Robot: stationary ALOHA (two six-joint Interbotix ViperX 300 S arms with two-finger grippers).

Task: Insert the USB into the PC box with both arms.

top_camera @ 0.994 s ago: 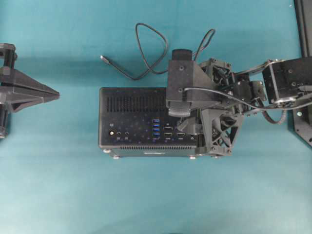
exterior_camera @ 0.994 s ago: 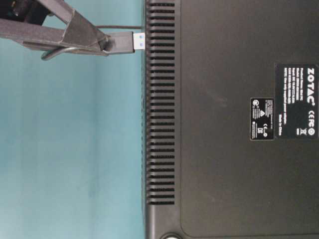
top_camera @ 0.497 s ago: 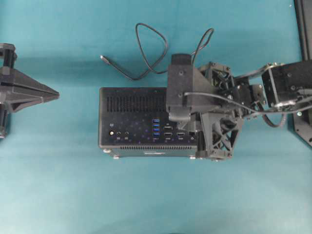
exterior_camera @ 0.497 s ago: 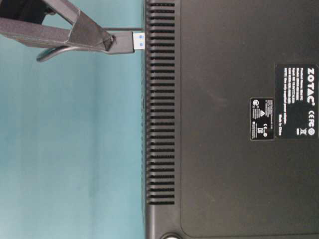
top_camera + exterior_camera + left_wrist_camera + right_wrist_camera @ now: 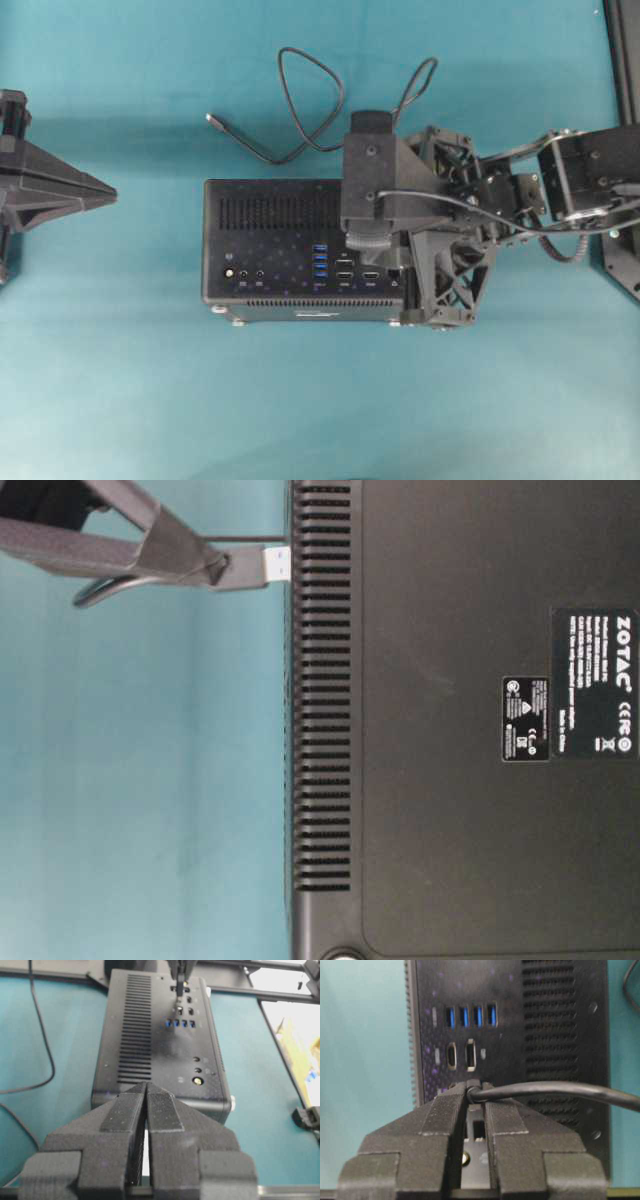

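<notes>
The right gripper (image 5: 476, 1091) pinched the USB (image 5: 555, 1089) plug over the PC box (image 5: 270, 205); the left gripper (image 5: 146, 1091) (pressed together, empty) waited at nine o'clock; aligning with the blue ports (image 5: 470, 1016) likely came next.

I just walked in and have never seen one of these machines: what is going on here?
Two robot arms are working on plugging a USB cable into a black PC box. The right pincer is clamped on the cable's plug and holds it just above the box's port panel, not yet in one of the blue ports. The left pincer is shut, holds nothing, and sits off the box's left end. The rest of the cable lies looped on the teal table.
</notes>
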